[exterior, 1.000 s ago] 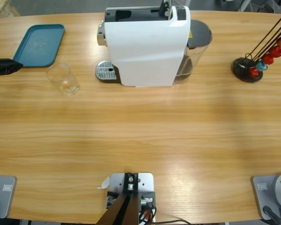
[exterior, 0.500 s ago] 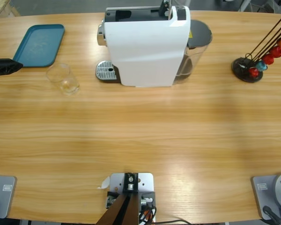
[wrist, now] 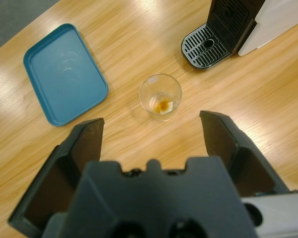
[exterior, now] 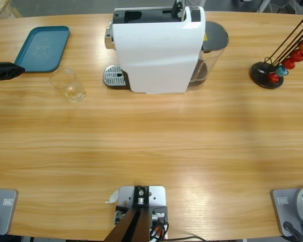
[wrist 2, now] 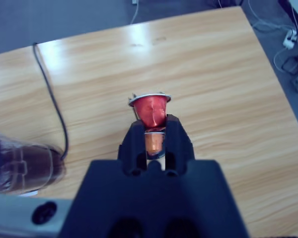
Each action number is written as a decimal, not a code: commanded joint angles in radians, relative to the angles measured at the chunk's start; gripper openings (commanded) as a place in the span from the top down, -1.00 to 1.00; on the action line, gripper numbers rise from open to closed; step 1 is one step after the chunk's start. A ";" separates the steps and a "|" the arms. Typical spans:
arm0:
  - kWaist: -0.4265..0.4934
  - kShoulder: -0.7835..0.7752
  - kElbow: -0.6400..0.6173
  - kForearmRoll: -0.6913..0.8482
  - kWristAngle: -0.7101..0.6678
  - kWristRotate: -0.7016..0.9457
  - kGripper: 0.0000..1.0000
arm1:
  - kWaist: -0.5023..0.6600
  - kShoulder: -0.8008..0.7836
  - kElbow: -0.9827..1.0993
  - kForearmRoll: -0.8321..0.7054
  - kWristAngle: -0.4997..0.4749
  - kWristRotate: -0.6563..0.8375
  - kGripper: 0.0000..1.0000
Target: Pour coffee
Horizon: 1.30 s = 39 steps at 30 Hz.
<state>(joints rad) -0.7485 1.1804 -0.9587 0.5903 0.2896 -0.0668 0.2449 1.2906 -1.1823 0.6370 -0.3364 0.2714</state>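
Note:
A small clear glass stands on the table left of the white coffee machine. In the left wrist view the glass holds a thin trace of brown coffee at its bottom. My left gripper hangs open above and short of the glass, one jaw to each side of it. In the high view only the gripper's black tip shows, at the left edge. My right gripper is shut. A red capsule shows just past its tips and an orange capsule through the slit between them.
A teal tray lies at the back left, behind the glass. The machine's metal drip grate sticks out to its left. A black stand with capsules on thin rods stands at the far right. A black cable crosses the table's end.

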 commanded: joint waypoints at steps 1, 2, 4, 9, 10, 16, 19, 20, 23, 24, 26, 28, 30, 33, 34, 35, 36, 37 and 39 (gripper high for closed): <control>-0.003 -0.002 0.032 -0.022 -0.001 -0.004 -0.66 | 0.270 -0.058 -0.161 0.158 0.083 -0.163 1.00; -0.003 -0.002 0.031 -0.023 -0.007 -0.004 -0.66 | 0.321 -0.065 -0.186 0.191 0.093 -0.178 1.00; -0.003 -0.002 0.032 -0.023 -0.013 -0.003 -0.66 | 0.416 -0.066 -0.242 0.270 0.096 -0.187 1.00; -0.003 -0.003 0.031 -0.024 -0.024 -0.002 -0.66 | 0.563 -0.078 -0.335 0.421 0.148 -0.217 1.00; -0.003 0.000 0.030 -0.025 -0.025 -0.002 -0.66 | 0.580 -0.080 -0.344 0.434 0.180 -0.232 1.00; -0.003 0.007 0.029 -0.026 -0.040 -0.002 -0.66 | 0.700 -0.022 -0.412 0.441 0.331 -0.297 1.00; -0.003 0.003 0.031 -0.025 -0.056 -0.002 -0.66 | 0.708 0.042 -0.450 0.440 0.375 -0.358 1.00; -0.003 0.002 0.031 -0.026 -0.068 -0.002 -0.66 | 0.708 0.067 -0.462 0.440 0.380 -0.379 1.00; -0.003 0.002 0.031 -0.028 -0.094 0.003 -0.66 | 0.714 0.151 -0.500 0.439 0.386 -0.438 1.00; -0.003 0.004 0.031 -0.029 -0.098 0.004 -0.66 | 0.720 0.187 -0.516 0.435 0.383 -0.463 1.00; -0.003 0.004 0.031 -0.031 -0.100 0.005 -0.66 | 0.732 0.245 -0.553 0.433 0.377 -0.493 1.00; -0.003 0.005 0.032 -0.032 -0.104 0.005 -0.66 | 0.742 0.300 -0.594 0.432 0.373 -0.513 1.00; -0.003 0.005 0.032 -0.034 -0.104 0.005 -0.66 | 0.748 0.352 -0.640 0.432 0.374 -0.535 1.00; -0.003 0.000 0.034 -0.035 -0.104 0.005 -0.66 | 0.759 0.415 -0.708 0.437 0.371 -0.574 1.00; -0.003 -0.003 0.034 -0.035 -0.104 0.005 -0.66 | 0.762 0.433 -0.728 0.437 0.372 -0.583 1.00; -0.003 -0.006 0.035 -0.035 -0.104 0.005 -0.66 | 0.767 0.454 -0.754 0.440 0.372 -0.594 1.00; -0.003 -0.008 0.035 -0.035 -0.104 0.005 -0.66 | 0.770 0.469 -0.775 0.444 0.372 -0.603 1.00; -0.003 -0.009 0.035 -0.035 -0.104 0.005 -0.66 | 0.772 0.483 -0.795 0.447 0.372 -0.610 1.00; -0.003 -0.010 0.036 -0.036 -0.104 0.005 -0.66 | 0.773 0.509 -0.831 0.449 0.371 -0.625 1.00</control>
<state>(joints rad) -0.7485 1.1804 -0.9586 0.5668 0.1987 -0.0667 0.9983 1.6749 -1.9190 1.0663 0.0346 -0.3034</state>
